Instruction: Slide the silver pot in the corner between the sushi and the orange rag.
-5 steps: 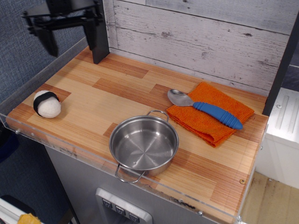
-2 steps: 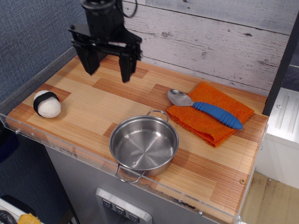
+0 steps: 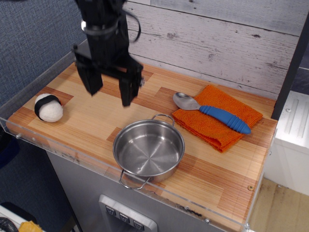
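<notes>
The silver pot [image 3: 148, 150] stands empty near the table's front edge, one loop handle toward the wall and one toward the front. The sushi [image 3: 48, 107], white with a black band, lies at the left edge. The orange rag [image 3: 217, 118] lies folded at the right. My black gripper [image 3: 110, 93] hangs open and empty above the table, between the sushi and the pot, just behind and left of the pot. The back-left corner of the table and its dark post are hidden behind the arm.
A metal spoon with a blue handle [image 3: 212, 112] lies across the rag. A whitewashed plank wall [image 3: 217, 43] closes the back. A clear acrylic lip [image 3: 72, 157] runs along the front and right edges. A dark post [image 3: 292, 67] stands at the right.
My gripper has come from the back-left corner down and forward, toward the pot. The pot, sushi, rag and spoon have not moved.
</notes>
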`<state>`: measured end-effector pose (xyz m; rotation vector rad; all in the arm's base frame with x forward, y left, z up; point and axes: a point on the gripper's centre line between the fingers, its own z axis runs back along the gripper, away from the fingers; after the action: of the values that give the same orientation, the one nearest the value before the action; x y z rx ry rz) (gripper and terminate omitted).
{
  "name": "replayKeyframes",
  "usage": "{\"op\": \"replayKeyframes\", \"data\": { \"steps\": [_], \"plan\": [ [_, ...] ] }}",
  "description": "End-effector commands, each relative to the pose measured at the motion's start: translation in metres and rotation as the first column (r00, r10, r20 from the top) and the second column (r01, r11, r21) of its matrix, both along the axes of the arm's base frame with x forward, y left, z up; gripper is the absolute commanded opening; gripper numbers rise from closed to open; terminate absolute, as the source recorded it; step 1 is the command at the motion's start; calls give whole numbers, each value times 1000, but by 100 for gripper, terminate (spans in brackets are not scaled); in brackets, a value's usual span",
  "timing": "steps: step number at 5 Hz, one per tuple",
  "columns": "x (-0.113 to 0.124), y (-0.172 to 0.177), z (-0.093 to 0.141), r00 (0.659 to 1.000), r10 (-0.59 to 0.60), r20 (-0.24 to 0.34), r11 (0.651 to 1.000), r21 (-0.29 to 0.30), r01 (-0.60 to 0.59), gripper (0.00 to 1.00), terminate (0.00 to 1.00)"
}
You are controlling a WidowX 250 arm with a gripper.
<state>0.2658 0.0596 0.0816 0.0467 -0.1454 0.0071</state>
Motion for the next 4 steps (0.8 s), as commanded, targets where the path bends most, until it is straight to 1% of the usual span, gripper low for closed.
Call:
{"op": "replayKeyframes", "data": {
  "steps": [1,3,4],
  "plan": [
    [-24,-5,-21,994,-107,2,994,4,107,100,0],
    [-30,-4,-52,989,-146,-40,989,-17,145,100,0],
    [-23,-10,-60,988,-155,-30,988,-25,154,100,0]
  ]
}}
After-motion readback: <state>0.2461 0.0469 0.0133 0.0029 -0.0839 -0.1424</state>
